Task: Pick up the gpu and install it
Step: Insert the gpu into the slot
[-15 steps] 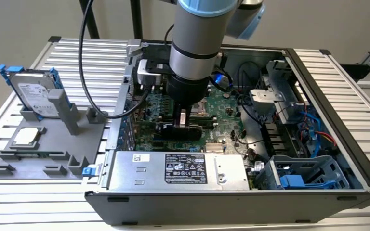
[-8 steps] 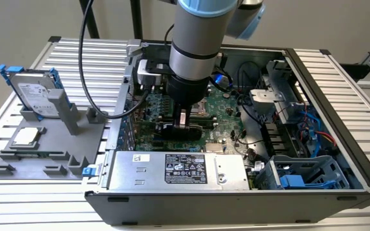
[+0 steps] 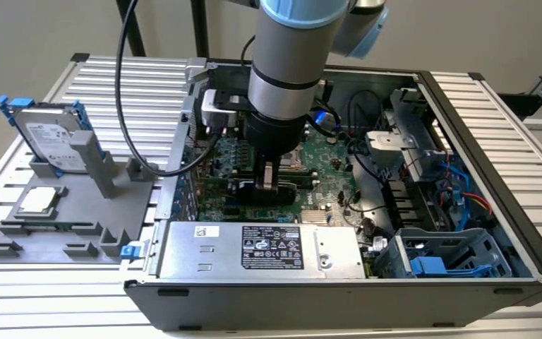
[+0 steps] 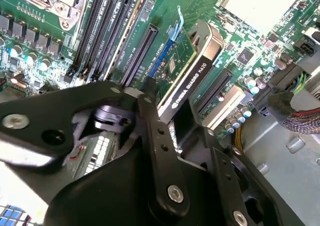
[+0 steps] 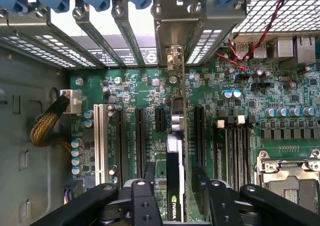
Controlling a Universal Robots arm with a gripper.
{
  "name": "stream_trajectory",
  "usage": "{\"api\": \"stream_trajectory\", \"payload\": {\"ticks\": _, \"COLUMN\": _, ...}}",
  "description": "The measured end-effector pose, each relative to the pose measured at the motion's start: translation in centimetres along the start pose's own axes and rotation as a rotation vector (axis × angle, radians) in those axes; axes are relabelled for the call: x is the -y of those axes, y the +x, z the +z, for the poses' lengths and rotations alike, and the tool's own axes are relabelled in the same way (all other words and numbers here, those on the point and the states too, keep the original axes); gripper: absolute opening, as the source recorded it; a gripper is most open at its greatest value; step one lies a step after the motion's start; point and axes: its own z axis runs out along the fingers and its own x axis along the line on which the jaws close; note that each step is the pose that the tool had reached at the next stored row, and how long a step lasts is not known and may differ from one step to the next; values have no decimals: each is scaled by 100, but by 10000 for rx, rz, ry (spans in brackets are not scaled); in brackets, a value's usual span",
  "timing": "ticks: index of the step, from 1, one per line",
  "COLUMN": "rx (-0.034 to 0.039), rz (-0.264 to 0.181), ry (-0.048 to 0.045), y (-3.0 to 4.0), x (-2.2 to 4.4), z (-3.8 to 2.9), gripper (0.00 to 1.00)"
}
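End effector [image 3: 267, 185] reaches down into the open computer case [image 3: 478, 134], its fingers [image 5: 145, 201] clamped on the gpu [image 5: 174, 186]. That card stands on edge over the green motherboard [image 5: 140, 85], lined up with an expansion slot, its metal bracket toward the case's rear wall.

green gpu [image 4: 182, 68], black gripper [image 4: 172, 131]

A robot arm [image 3: 288, 63] with a thick silver-grey tube, a pale blue joint cap and a black wrist section. A black cable [image 3: 130, 106] loops down beside it. Its gripper [image 5: 172, 196] is matte black, built from flat linked bars pinned with silver screws [image 4: 175, 193] and round bolt heads.
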Motion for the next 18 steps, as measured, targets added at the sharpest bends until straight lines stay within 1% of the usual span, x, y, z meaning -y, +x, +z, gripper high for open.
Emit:
{"api": "stream_trajectory", "payload": {"ticks": 2, "rx": 0, "rz": 0, "ry": 0, "y": 0, "x": 0, "z": 0, "gripper": 100}}
{"api": "stream_trajectory", "payload": {"ticks": 3, "rx": 0, "rz": 0, "ry": -1, "y": 0, "x": -1, "z": -13, "gripper": 100}}
{"api": "stream_trajectory", "payload": {"ticks": 12, "rx": 2, "rz": 1, "ry": 0, "y": 2, "x": -33, "z": -412, "gripper": 100}}
{"api": "stream_trajectory", "payload": {"ticks": 13, "rx": -2, "rz": 1, "ry": -1, "y": 2, "x": -36, "z": -449, "gripper": 100}}
{"api": "stream_trajectory", "payload": {"ticks": 15, "rx": 0, "rz": 0, "ry": 0, "y": 2, "x": -37, "z": -467, "gripper": 100}}
{"api": "stream_trajectory", "payload": {"ticks": 16, "rx": 0, "rz": 0, "ry": 0, "y": 2, "x": -38, "z": -472, "gripper": 0}}
{"api": "stream_trajectory", "payload": {"ticks": 18, "rx": 0, "rz": 1, "ry": 0, "y": 2, "x": -38, "z": -482, "gripper": 0}}
